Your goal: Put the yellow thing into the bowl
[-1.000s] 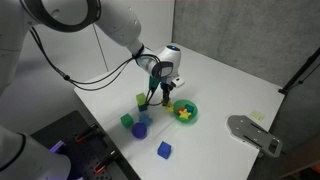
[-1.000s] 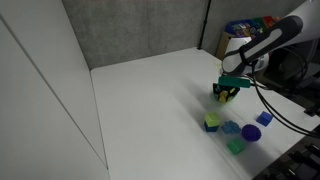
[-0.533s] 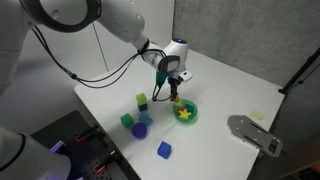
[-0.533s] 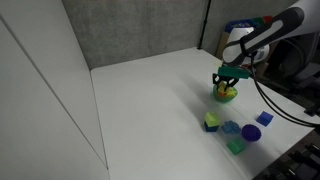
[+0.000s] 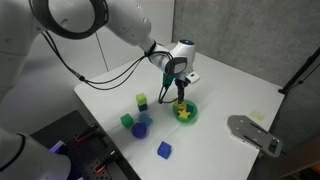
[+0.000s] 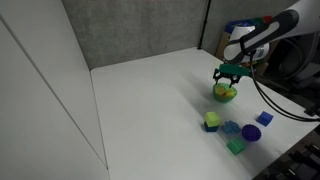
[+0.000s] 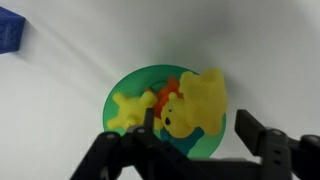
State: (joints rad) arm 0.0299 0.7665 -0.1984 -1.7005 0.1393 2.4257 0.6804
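The yellow thing point(image 7: 195, 105) is a small yellow bear figure. In the wrist view it sits over the right half of the green bowl point(image 7: 130, 80). My gripper point(image 7: 197, 125) is straight above the bowl and open. Its right finger point(image 7: 258, 132) stands clear of the figure with a white gap between them, and its left finger point(image 7: 148, 128) is at the figure's edge. A smaller yellow star piece point(image 7: 128, 108) lies in the bowl. In both exterior views the gripper point(image 5: 178, 92) point(image 6: 228, 78) hangs just over the bowl point(image 5: 186, 113) point(image 6: 226, 94).
A yellow-green cube on a dark block point(image 5: 142, 101), a green cube point(image 5: 127, 121) and a blue cube point(image 5: 141, 128) point(image 5: 164, 150) stand in front of the bowl on the white table point(image 5: 230, 90). A grey device point(image 5: 255, 134) lies at the right edge. A blue cube point(image 7: 10, 30) shows at the wrist view's top left.
The gripper has risen a little, moved further over the bowl and let go of the yellow figure. Its jaws, half open before, now stand wider apart.
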